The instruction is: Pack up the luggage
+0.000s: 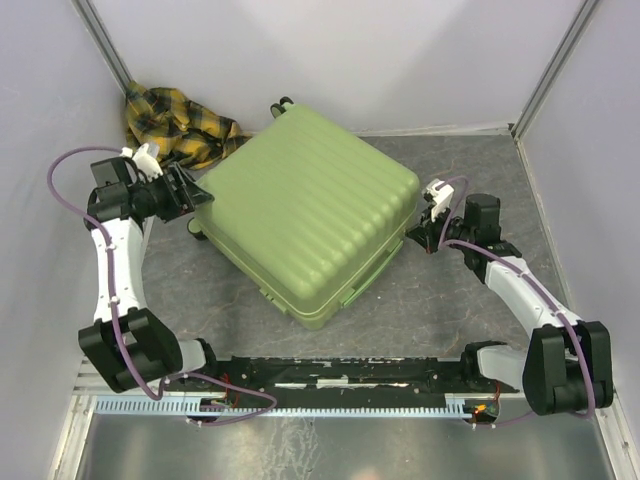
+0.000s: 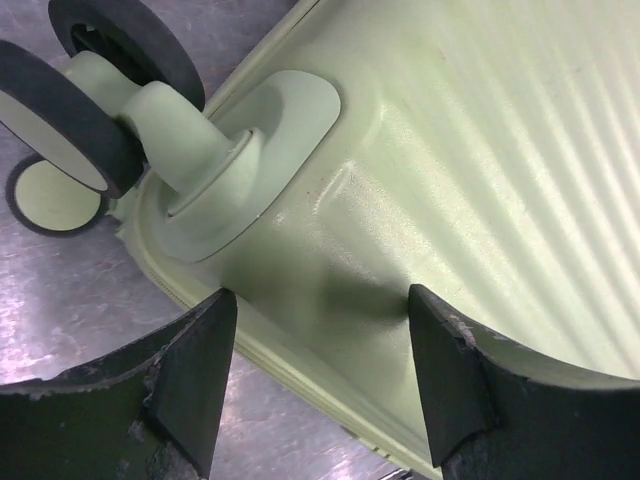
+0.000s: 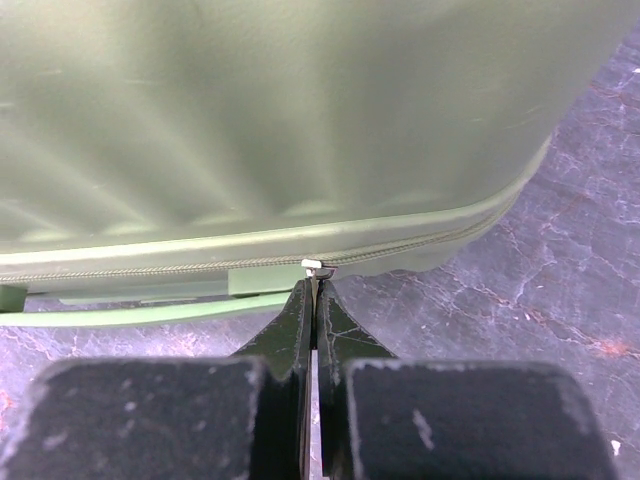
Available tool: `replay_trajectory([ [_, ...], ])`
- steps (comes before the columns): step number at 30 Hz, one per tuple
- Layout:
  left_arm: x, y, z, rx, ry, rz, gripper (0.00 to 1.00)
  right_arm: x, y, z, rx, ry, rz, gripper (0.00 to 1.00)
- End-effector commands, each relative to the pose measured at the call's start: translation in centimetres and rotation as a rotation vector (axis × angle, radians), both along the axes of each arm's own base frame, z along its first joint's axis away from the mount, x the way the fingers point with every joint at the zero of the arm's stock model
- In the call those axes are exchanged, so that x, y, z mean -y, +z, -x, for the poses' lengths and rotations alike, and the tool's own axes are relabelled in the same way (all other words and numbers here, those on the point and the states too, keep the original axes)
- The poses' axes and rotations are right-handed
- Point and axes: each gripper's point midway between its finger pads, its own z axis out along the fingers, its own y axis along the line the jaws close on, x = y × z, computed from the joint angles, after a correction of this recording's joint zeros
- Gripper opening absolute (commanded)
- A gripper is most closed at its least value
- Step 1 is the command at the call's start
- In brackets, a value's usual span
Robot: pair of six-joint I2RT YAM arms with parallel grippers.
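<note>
The luggage (image 1: 310, 225) is lying flat and closed on the table (image 1: 480, 180), turned at a diagonal with its ribbed green shell facing up and its wheels (image 2: 70, 110) pointing toward the back left. The left gripper (image 2: 320, 330) is wide open at the wheel-end corner, one finger to either side of the shell's rounded edge, close to it but apparently not pressing on it. Judging by that placement, it is moving to close on that corner while the other arm is working. On the opposite side, the right gripper (image 3: 316, 300) is pinching narrowly, its fingertips meeting right at the small metal zipper pull (image 3: 317, 267) on the seam that runs along the side wall. It appears to be holding the tab, which would let it drag the slider along the track. Which way the zip is meant to travel cannot be told from here. A yellow-and-black plaid cloth (image 1: 180, 125) is sitting crumpled in the back left corner, just behind the case and outside it. This suggests that the packing is not finished and that the shell may need opening to take the cloth in.
</note>
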Motion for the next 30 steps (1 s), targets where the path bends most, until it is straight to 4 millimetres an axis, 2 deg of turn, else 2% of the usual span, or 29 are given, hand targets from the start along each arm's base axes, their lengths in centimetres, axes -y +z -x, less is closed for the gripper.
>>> replay_trajectory([
  [1, 3.7, 0.3, -1.6, 0.057, -0.119, 0.162, 0.71, -2.0, 0.3, 1.9, -0.025, 0.079, -0.055, 0.02],
  [4, 5.5, 0.3, -4.2, 0.097, -0.181, 0.171, 0.67, -2.6, 0.4, 1.8, -0.019, 0.078, -0.061, 0.02],
  [8, 7.0, -0.7, -8.6, 0.113, -0.243, 0.163, 0.59, -4.1, 0.6, 0.8, -0.021, 0.060, -0.081, 0.02],
  [13, 6.9, -1.5, -14.7, 0.133, -0.291, 0.122, 0.51, -6.4, 1.7, -0.4, 0.009, 0.046, -0.106, 0.02],
  [15, 6.3, -0.6, -16.2, 0.152, -0.291, 0.076, 0.51, -6.6, 2.0, -0.6, 0.011, 0.022, -0.114, 0.02],
  [18, 4.9, 2.8, -16.7, 0.251, -0.279, -0.074, 0.59, -6.5, 1.9, -0.1, 0.005, -0.004, -0.123, 0.02],
  [21, 4.4, 6.8, -14.1, 0.369, -0.293, -0.233, 0.67, -6.3, 1.6, 1.0, 0.008, -0.021, -0.116, 0.02],
  [23, 5.5, 8.4, -10.8, 0.445, -0.362, -0.362, 0.71, -6.1, 1.3, 1.5, 0.011, -0.042, -0.114, 0.02],
  [26, 8.4, 8.4, -4.3, 0.513, -0.521, -0.462, 0.76, -6.3, 0.8, 2.4, 0.002, -0.040, -0.121, 0.02],
  [28, 10.8, 8.2, 0.7, 0.545, -0.652, -0.463, 0.76, -6.6, 0.5, 3.1, -0.001, -0.025, -0.123, 0.02],
  [30, 13.4, 7.1, 5.2, 0.549, -0.783, -0.439, 0.75, -7.2, 0.2, 3.8, -0.010, -0.009, -0.129, 0.02],
])
